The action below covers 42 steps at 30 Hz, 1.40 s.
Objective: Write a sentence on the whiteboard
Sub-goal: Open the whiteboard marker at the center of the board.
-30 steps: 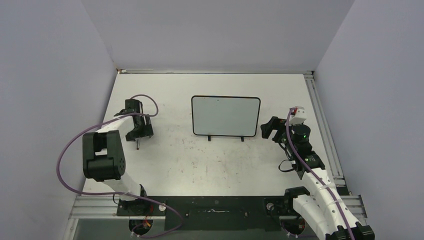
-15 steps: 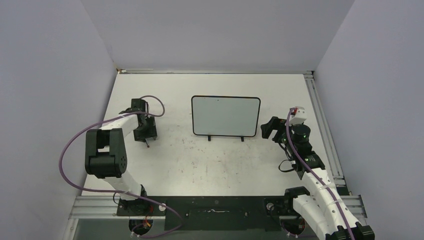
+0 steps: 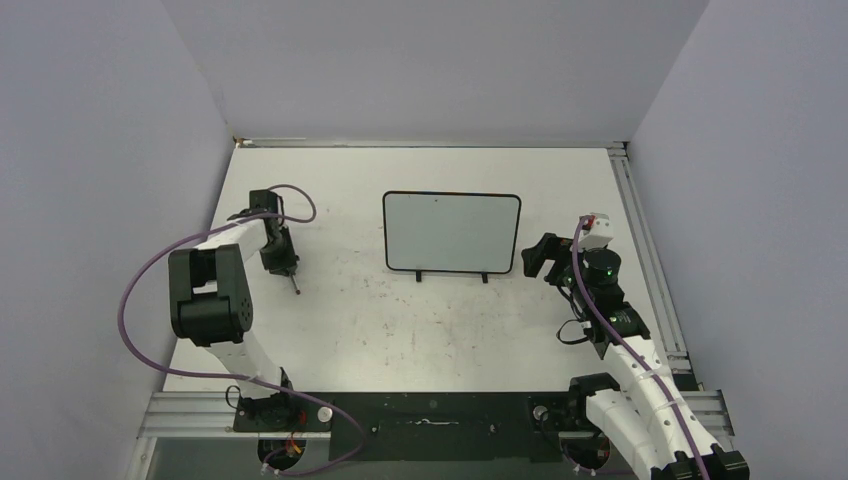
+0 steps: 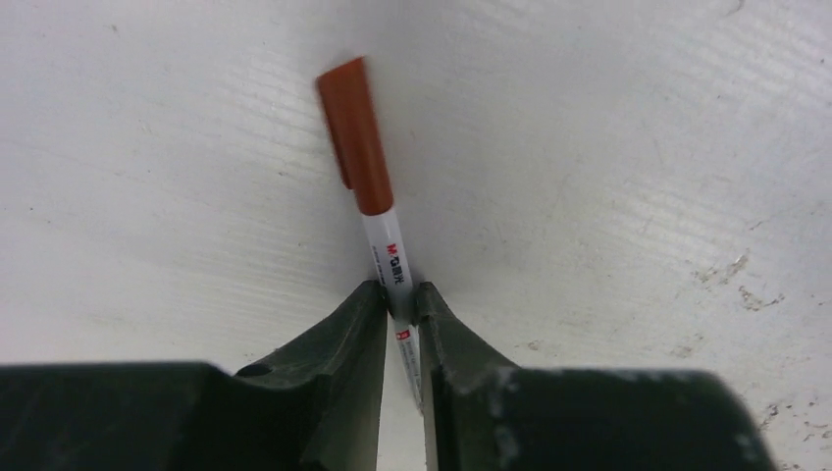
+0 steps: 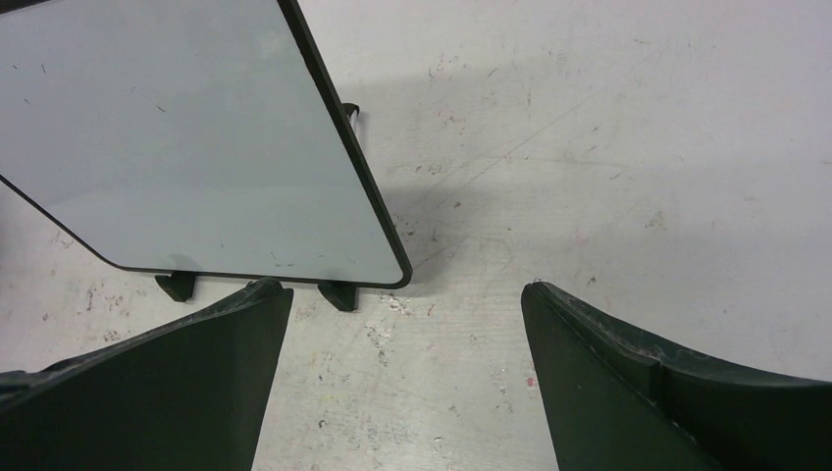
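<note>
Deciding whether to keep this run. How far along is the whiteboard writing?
Done: nothing yet, the whiteboard is blank. In hand: the left fingers are pinched on the marker, which has its cap on. The right fingers stand open near the board's right edge. Left: uncap the marker and do all the writing.
</note>
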Each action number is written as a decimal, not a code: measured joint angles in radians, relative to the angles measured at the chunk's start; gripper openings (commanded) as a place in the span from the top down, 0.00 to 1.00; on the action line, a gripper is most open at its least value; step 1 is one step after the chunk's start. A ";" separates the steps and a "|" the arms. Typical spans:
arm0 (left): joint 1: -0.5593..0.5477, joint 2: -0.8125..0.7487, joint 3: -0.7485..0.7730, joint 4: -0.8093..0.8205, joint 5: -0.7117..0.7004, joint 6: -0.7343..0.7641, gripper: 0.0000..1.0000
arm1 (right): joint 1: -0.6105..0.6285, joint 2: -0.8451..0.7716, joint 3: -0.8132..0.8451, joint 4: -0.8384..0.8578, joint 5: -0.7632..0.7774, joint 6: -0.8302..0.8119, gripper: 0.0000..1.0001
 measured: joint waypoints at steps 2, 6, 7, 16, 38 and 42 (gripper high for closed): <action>0.006 0.010 0.011 0.000 0.006 -0.002 1.00 | 0.000 0.000 0.000 0.000 0.000 0.000 0.09; 0.025 0.006 0.008 0.004 0.046 -0.020 1.00 | 0.000 -0.007 0.000 0.000 0.000 -0.001 0.09; 0.031 -0.003 -0.002 0.012 0.059 -0.028 1.00 | 0.000 -0.013 0.000 -0.001 -0.001 -0.001 0.09; 0.020 -0.443 -0.309 0.111 0.228 -0.229 1.00 | 0.043 -0.095 0.010 -0.016 -0.086 0.000 0.07; -0.885 -1.069 -0.645 0.283 -0.091 -1.008 1.00 | 0.932 0.315 0.179 0.143 0.129 0.210 0.28; -0.948 -1.019 -0.645 0.344 -0.134 -1.059 1.00 | 0.961 0.393 0.197 0.188 0.169 0.222 0.39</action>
